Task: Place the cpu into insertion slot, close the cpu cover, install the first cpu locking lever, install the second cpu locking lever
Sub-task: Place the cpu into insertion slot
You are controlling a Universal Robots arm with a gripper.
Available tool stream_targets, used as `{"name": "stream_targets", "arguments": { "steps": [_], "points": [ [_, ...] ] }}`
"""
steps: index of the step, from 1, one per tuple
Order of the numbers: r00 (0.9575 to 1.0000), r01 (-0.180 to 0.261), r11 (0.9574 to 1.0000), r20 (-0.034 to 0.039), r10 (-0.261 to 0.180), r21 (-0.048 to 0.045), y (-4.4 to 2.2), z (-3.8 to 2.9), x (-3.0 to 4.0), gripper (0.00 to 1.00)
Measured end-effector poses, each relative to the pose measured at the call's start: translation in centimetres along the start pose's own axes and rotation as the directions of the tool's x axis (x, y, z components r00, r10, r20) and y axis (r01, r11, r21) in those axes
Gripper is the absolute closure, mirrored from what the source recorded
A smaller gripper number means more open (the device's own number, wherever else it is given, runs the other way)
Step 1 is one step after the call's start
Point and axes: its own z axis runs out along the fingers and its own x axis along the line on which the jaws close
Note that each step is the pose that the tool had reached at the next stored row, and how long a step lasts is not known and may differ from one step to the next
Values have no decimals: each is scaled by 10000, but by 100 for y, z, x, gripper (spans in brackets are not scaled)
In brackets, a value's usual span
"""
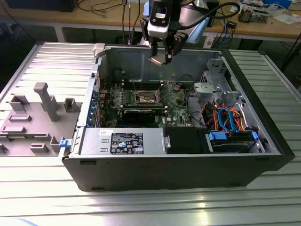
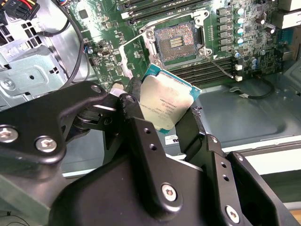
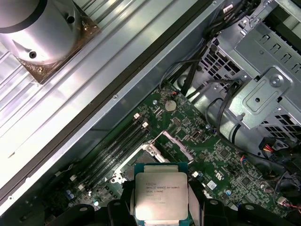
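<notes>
Hand (image 1: 162, 55): black fingers (image 2: 136, 132) drawn in on two opposite edges of the cpu (image 1: 159, 60), which is gripped and off every surface. Both wrist views show the chip between the fingers, silver-grey top toward the cameras, green-edged border visible (image 2: 165, 101) (image 3: 161, 194).

Position, exterior view: the hand hangs over the far wall of the open computer case (image 1: 164, 169), above the rim. The cpu is tilted in the air, well above the board and farther off than the socket.

Insertion slot (image 1: 148, 97): mid-motherboard (image 1: 178, 110), uncovered. The second wrist view shows its dark contact field exposed inside the silvery rim (image 2: 178, 41). The cpu cover (image 3: 175, 145) seems raised off the slot, a thin silvery frame angled up beside it; the hinge side is not clear.

Around the slot: long narrow memory slots (image 3: 117, 146) lie alongside.

Case interior: silver power-supply box (image 1: 122, 141) along the near wall toward the exterior view's left. Grey drive cage (image 1: 214, 89) toward the exterior view's right, with orange and blue cables (image 1: 225, 117) below it.

The case lies on its side on a ribbed metal counter (image 1: 141, 202). A grey fixture tray (image 1: 37, 113) sits to the exterior view's left.
</notes>
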Motion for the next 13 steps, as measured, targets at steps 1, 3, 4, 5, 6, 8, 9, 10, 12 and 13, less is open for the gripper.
{"name": "stream_targets", "arguments": {
  "steps": [1, 3, 4, 5, 6, 8, 9, 10, 12, 13],
  "points": [
    [10000, -5, 10000, 1, 5, -1, 0, 0, 0, 46],
    [10000, -15, 10000, 2, 15, -1, 0, 0, 0, 46],
    [10000, -19, 10000, 2, 19, -1, 0, 1, 0, 46],
    [10000, -25, 10000, 3, 25, -1, 0, 1, 0, 46],
    [10000, -31, 10000, 3, 31, -1, 0, 1, 0, 46],
    [10000, -61, 10000, 6, 61, -2, 0, 1, 0, 46],
    [10000, -79, 10000, 7, 79, -2, 0, 1, 0, 46],
    [9999, -100, 9999, 9, 100, -2, 0, 1, 0, 46],
    [9999, -140, 9999, 13, 140, -3, 0, 1, 0, 46],
    [9999, -163, 9999, 15, 163, -4, 0, 1, 0, 46]
  ]
}}
